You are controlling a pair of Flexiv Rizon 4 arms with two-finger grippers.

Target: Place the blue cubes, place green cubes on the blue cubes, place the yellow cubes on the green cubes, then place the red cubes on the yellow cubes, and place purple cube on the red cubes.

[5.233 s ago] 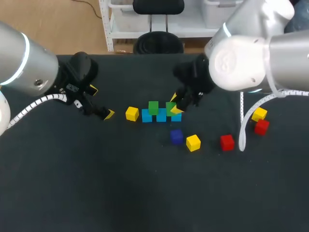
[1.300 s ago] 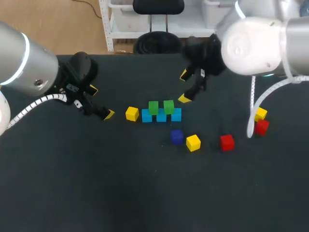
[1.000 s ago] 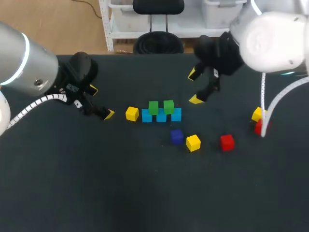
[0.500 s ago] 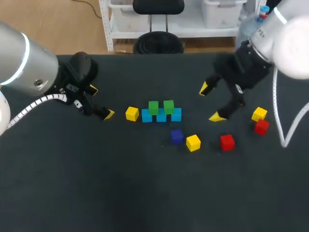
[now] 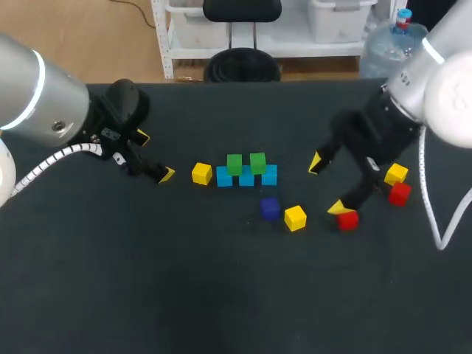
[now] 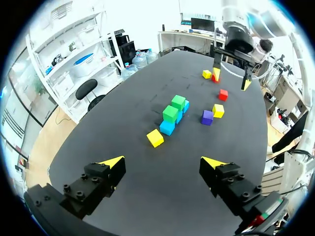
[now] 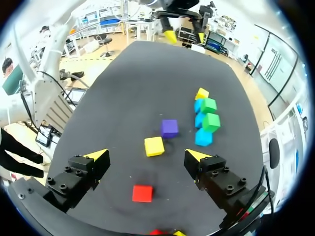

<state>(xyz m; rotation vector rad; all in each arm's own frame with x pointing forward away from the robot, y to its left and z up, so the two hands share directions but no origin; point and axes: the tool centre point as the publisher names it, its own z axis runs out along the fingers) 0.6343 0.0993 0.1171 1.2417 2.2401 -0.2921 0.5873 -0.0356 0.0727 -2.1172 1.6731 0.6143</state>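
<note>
Three blue cubes (image 5: 246, 178) stand in a row mid-table, with two green cubes (image 5: 257, 162) resting on them. One yellow cube (image 5: 201, 173) sits just left of the row. In front lie a purple cube (image 5: 270, 209), a second yellow cube (image 5: 296, 217) and a red cube (image 5: 347, 220). Another yellow cube (image 5: 396, 174) and red cube (image 5: 400, 193) lie at the right. My right gripper (image 5: 328, 185) hangs open and empty, one tip just above the nearer red cube (image 7: 142, 193). My left gripper (image 5: 155, 155) is open and empty, left of the row (image 6: 167, 127).
The dark table (image 5: 184, 280) stretches bare in front of the cubes. A white cable (image 5: 431, 221) loops down from my right arm near the table's right side.
My right arm has swung away from the stack to the right and forward, ending over the red cube. My right gripper has let go of the right green cube on the blue row; the left arm and all other cubes have stayed put.
</note>
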